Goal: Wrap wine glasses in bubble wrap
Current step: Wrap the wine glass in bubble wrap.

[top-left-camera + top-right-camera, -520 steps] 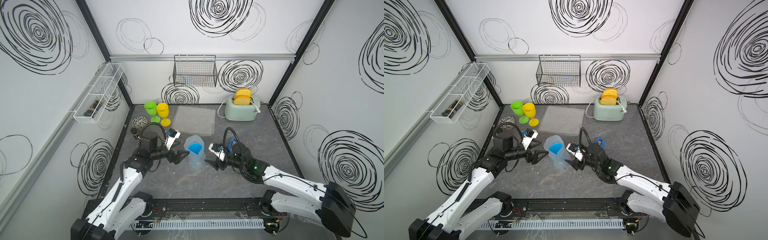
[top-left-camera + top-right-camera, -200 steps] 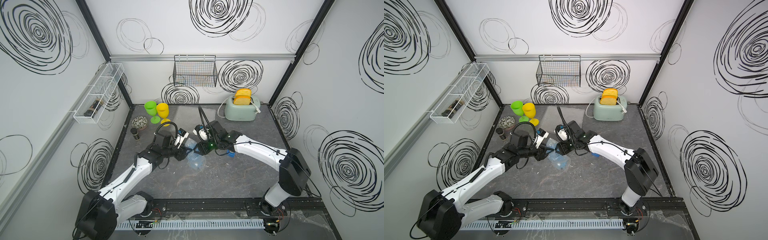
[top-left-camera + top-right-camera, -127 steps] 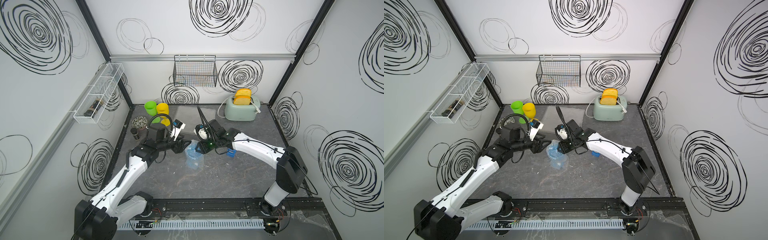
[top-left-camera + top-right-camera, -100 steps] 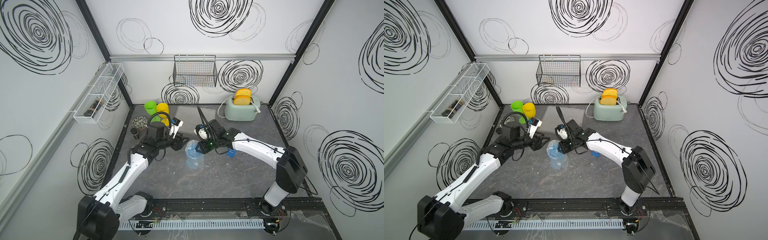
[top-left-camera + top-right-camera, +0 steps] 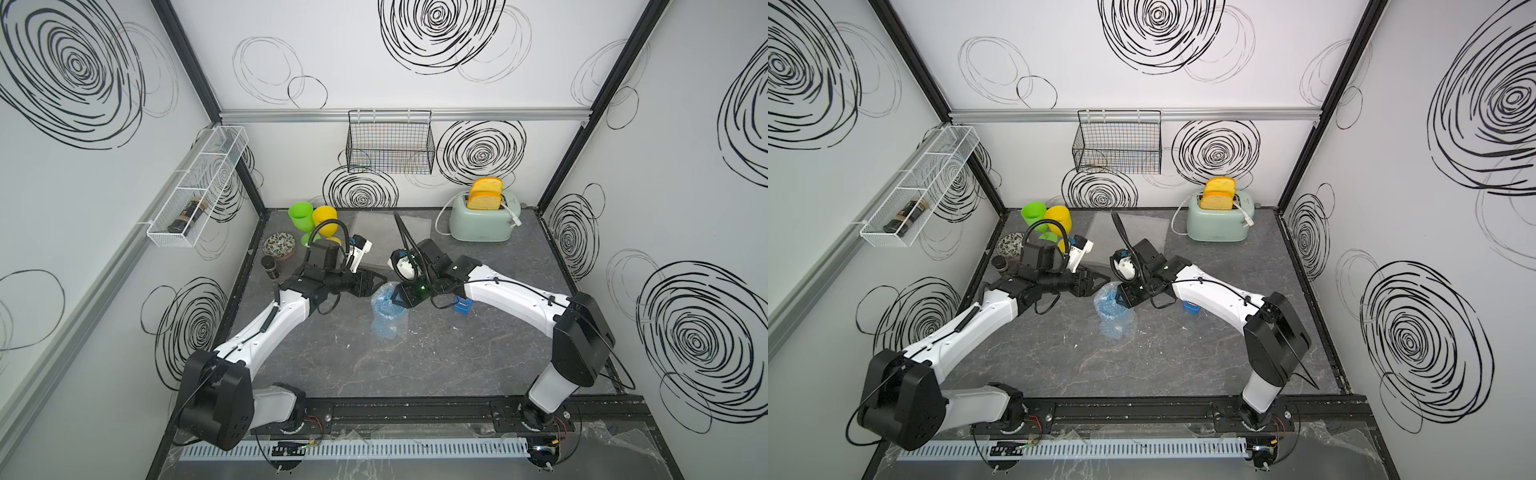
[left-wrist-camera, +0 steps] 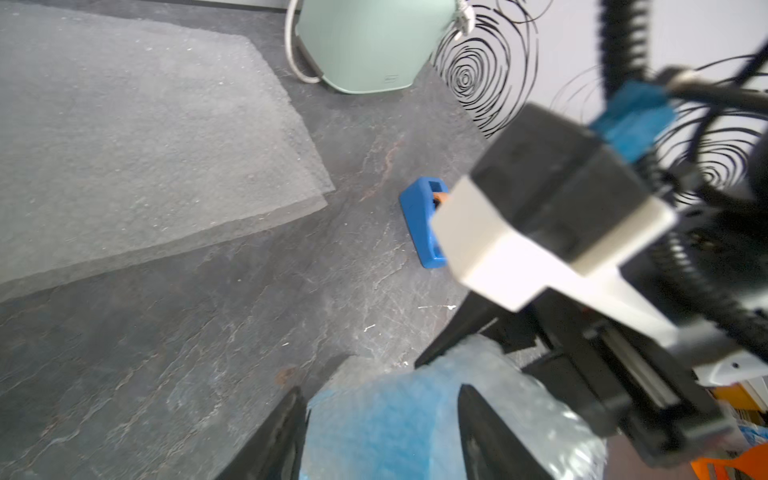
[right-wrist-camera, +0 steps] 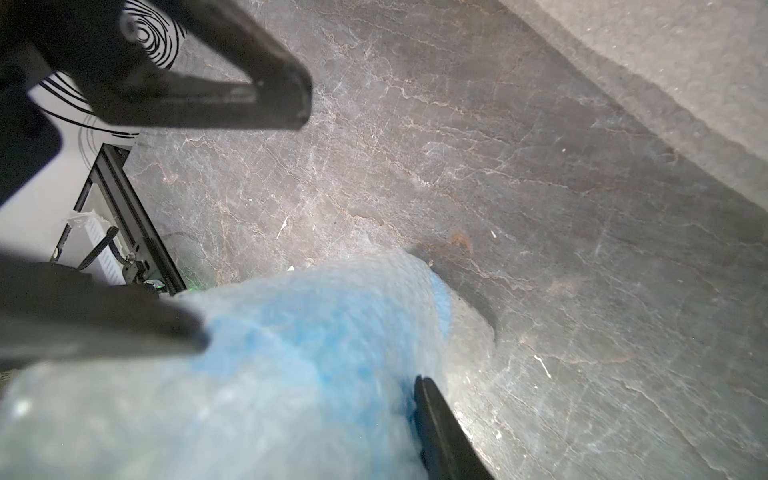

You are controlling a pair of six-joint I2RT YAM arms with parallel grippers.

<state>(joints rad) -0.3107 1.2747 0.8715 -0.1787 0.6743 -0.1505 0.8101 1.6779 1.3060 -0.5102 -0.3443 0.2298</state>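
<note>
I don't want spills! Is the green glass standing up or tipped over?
Standing up: in both top views the green glass has its open bowl on top, its foot on the table.

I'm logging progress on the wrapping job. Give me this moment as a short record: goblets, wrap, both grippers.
wrapped blue goblet: mid-table, blue showing through its wrap
green goblet, yellow goblet: bare, back left corner
spare bubble wrap: flat sheets toward the back
right gripper: closed on the wrapped blue goblet
left gripper: open, close beside it
blue tape dispenser: lying apart, on the right gripper's side
</note>
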